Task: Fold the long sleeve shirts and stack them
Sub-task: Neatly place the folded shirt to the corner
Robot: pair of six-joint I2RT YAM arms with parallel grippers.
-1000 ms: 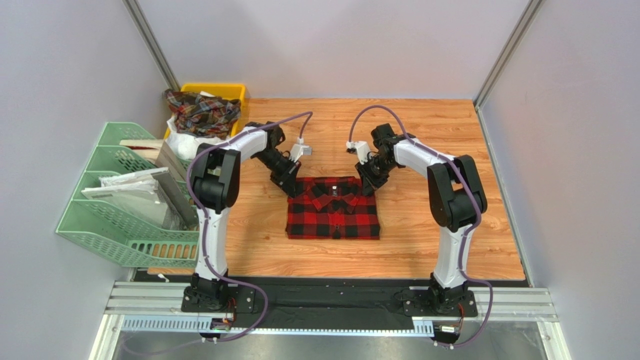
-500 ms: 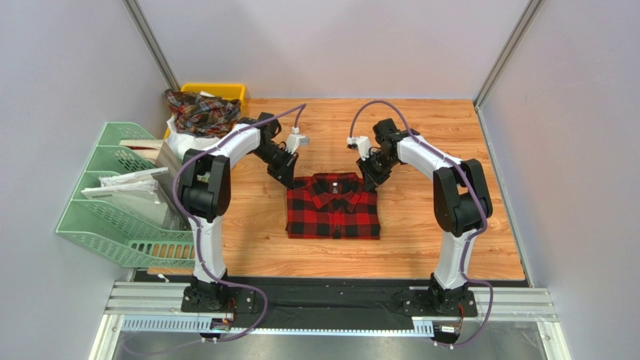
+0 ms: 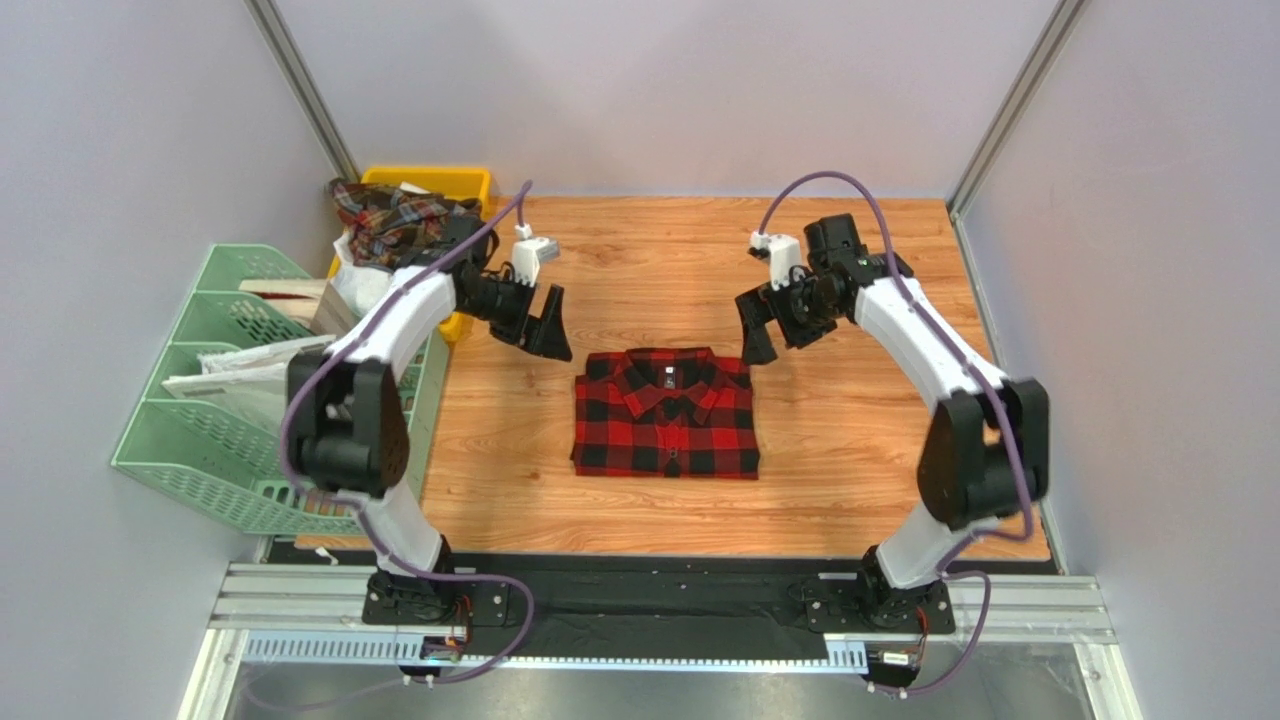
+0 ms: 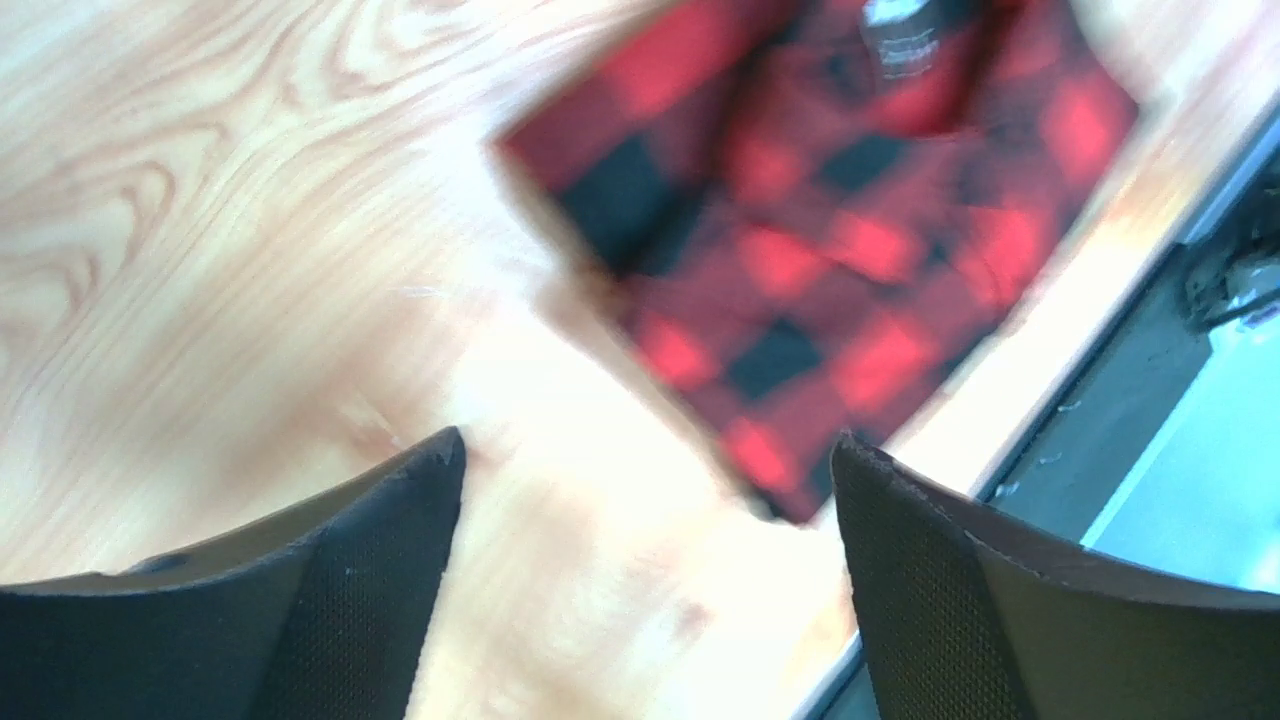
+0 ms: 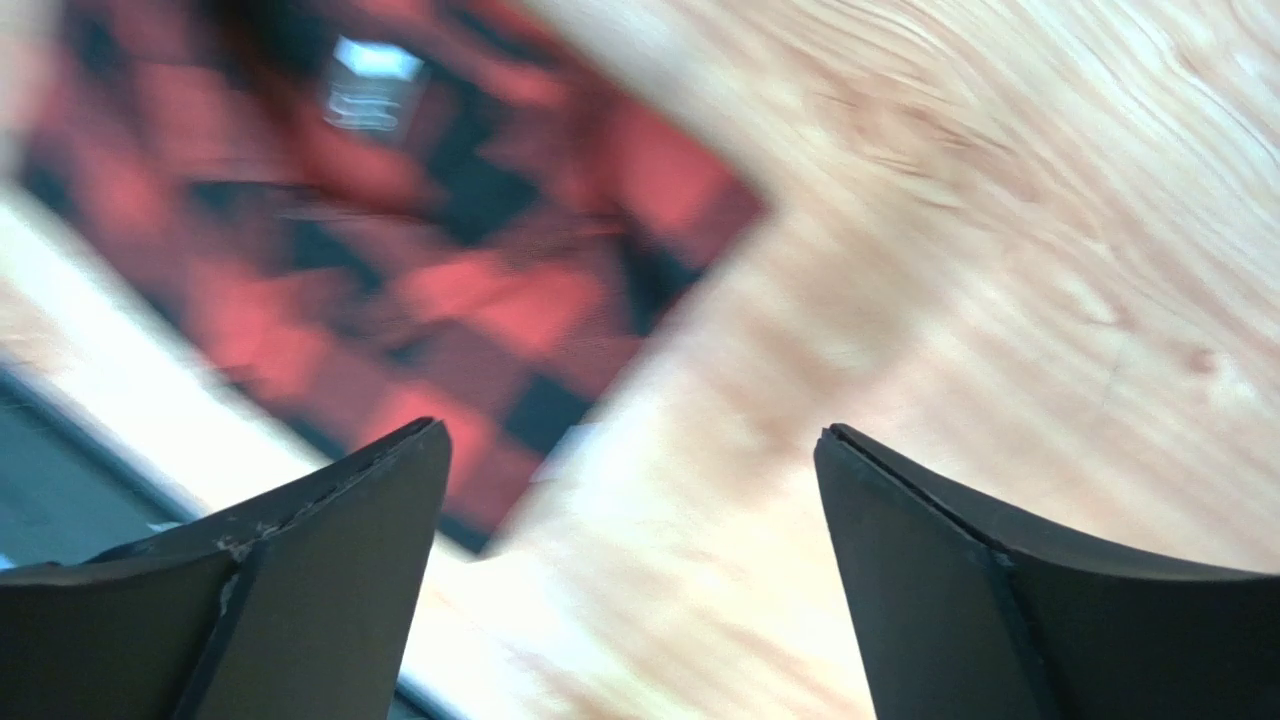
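A red-and-black check long sleeve shirt [image 3: 666, 413] lies folded into a neat rectangle on the wooden table, collar at the far side. My left gripper [image 3: 544, 330] hovers open just beyond the shirt's far left corner, apart from it. My right gripper [image 3: 754, 338] hovers open off the far right corner, also apart. In the left wrist view the shirt [image 4: 842, 225] lies ahead of the empty left gripper [image 4: 646, 450]. The right wrist view shows the shirt [image 5: 376, 255] ahead and to the left of the empty right gripper [image 5: 631, 435]. Both wrist views are blurred.
A yellow bin [image 3: 451, 183] at the far left holds a crumpled dark plaid garment [image 3: 403, 222]. A green slotted rack [image 3: 248, 405] with papers and boards stands along the left edge. Grey walls close in the table on both sides and at the back.
Both grippers opened, let go of the shirt's far corners, and drew up and outward, the left to the left, the right to the right. The shirt stays folded in place.
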